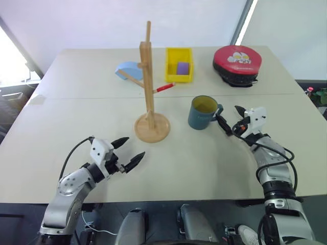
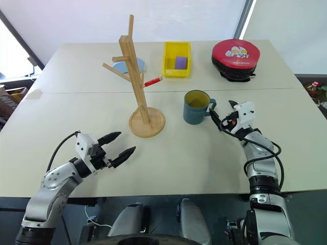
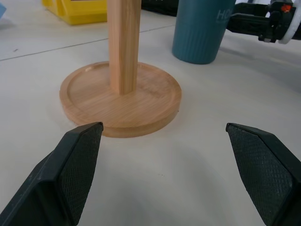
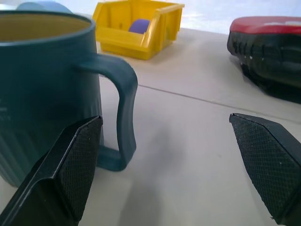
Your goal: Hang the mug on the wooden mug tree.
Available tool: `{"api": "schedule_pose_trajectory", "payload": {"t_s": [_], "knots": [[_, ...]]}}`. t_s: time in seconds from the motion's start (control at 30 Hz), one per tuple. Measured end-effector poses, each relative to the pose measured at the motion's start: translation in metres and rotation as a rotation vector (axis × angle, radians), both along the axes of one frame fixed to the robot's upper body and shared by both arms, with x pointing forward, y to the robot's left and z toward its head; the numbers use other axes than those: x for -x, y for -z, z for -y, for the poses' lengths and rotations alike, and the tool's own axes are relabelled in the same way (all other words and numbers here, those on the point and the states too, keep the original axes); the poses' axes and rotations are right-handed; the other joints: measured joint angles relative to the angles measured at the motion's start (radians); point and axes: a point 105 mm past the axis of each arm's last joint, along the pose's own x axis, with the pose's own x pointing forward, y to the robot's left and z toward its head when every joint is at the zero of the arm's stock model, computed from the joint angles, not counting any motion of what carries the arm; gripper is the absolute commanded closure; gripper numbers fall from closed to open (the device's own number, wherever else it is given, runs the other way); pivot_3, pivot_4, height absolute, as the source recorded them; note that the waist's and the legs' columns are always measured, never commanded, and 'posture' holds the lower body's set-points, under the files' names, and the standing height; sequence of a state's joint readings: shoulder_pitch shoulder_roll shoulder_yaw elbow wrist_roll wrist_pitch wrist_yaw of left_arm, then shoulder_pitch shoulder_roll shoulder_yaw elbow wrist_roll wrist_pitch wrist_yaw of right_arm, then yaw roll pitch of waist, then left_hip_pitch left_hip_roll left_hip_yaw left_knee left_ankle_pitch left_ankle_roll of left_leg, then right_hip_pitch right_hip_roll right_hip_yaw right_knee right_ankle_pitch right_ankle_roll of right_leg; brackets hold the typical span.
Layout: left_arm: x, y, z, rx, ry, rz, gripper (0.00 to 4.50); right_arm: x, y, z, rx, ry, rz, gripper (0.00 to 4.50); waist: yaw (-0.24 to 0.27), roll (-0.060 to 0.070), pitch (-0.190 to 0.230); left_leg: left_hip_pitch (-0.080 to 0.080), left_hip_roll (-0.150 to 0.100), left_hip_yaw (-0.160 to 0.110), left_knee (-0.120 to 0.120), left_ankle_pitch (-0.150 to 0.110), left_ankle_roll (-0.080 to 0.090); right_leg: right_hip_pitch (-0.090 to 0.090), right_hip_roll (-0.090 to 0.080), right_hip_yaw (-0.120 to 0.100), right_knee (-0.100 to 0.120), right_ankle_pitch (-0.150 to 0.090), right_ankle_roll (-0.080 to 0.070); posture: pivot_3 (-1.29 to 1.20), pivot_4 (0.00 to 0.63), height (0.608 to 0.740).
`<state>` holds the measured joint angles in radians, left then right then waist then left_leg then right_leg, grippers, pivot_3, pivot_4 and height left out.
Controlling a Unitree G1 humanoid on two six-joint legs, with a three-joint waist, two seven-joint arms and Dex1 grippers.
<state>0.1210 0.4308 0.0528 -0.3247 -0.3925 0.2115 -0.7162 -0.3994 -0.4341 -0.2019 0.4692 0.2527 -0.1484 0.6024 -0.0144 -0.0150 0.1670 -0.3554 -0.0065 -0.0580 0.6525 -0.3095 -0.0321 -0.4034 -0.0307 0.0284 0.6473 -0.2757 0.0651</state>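
Fingers spread wide on both sides, nothing gripped! The right gripper sits level just beside the teal mug, its black fingers flanking the loop handle without closing on it. The mug stands upright on the table, near the wooden mug tree. The left gripper hovers empty before the tree's round base.

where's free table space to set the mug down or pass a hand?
Free: the near strip between the left end effector and right end effector, and the far-left corner beside the blue dish. Crowded: the mid-table wooden mug tree, the back row of blue dish, yellow bin and red case, plus the mug at the right end effector.
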Motion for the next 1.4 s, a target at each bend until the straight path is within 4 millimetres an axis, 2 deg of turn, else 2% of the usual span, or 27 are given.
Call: {"api": "schedule_pose_trajectory", "payload": {"t_s": [0.63,0.67,0.73,0.9,0.93,1.13,1.3,1.4], "knots": [[-0.001,-0.003,0.003,0.000,0.007,0.028,0.00,-0.022,0.009,-0.029,-0.056,-0.057,-0.033,0.02,-0.002,0.000,0.000,0.000,0.000,0.000,0.000,0.000,0.000,0.000,0.000,0.000,0.000,0.000,0.000,0.00,0.150,0.740],[-0.001,-0.003,0.003,0.000,0.007,0.028,0.00,-0.023,0.009,-0.030,-0.059,-0.058,-0.033,0.53,-0.002,0.000,0.000,0.000,0.000,0.000,0.000,0.000,0.000,0.000,0.000,0.000,0.000,0.000,0.000,0.00,0.150,0.740],[-0.002,-0.003,0.003,0.000,0.007,0.029,0.00,-0.025,0.008,-0.033,-0.073,-0.067,-0.033,1.26,-0.002,0.000,0.000,0.000,0.000,0.000,0.000,0.000,0.000,0.000,0.000,0.000,0.000,0.000,0.000,0.00,0.150,0.740],[-0.003,-0.005,0.004,0.000,0.005,0.035,0.00,-0.025,0.008,-0.042,-0.097,-0.118,-0.033,3.99,-0.002,0.000,0.000,0.000,0.000,0.000,0.000,0.000,0.000,0.000,0.000,0.000,0.000,0.000,0.000,0.00,0.150,0.740],[-0.003,-0.005,0.003,0.000,0.005,0.035,0.00,-0.024,0.008,-0.043,-0.103,-0.125,-0.032,4.40,-0.002,0.000,0.000,0.000,0.000,0.000,0.000,0.000,0.000,0.000,0.000,0.000,0.000,0.000,0.000,0.00,0.150,0.740],[-0.004,-0.005,0.003,-0.001,0.000,0.036,0.00,-0.016,0.007,-0.047,-0.071,-0.165,-0.021,4.46,0.001,0.000,0.000,-0.001,0.000,0.000,0.000,0.000,0.000,0.000,-0.001,0.000,0.000,0.000,0.000,0.00,0.150,0.740],[-0.005,-0.006,-0.002,-0.012,-0.015,0.038,0.00,0.011,-0.016,-0.061,0.245,-0.287,0.106,4.46,0.001,0.001,0.000,-0.001,0.000,0.000,0.000,0.000,0.000,-0.001,-0.001,0.000,0.000,0.000,0.000,0.00,0.150,0.740],[-0.005,-0.006,-0.005,-0.021,-0.022,0.039,0.00,0.025,-0.032,-0.075,0.374,-0.367,0.174,4.46,-0.001,0.001,0.000,0.000,0.000,0.000,0.000,0.000,0.000,-0.001,0.000,0.000,0.000,0.000,0.000,0.00,0.150,0.740]]}}
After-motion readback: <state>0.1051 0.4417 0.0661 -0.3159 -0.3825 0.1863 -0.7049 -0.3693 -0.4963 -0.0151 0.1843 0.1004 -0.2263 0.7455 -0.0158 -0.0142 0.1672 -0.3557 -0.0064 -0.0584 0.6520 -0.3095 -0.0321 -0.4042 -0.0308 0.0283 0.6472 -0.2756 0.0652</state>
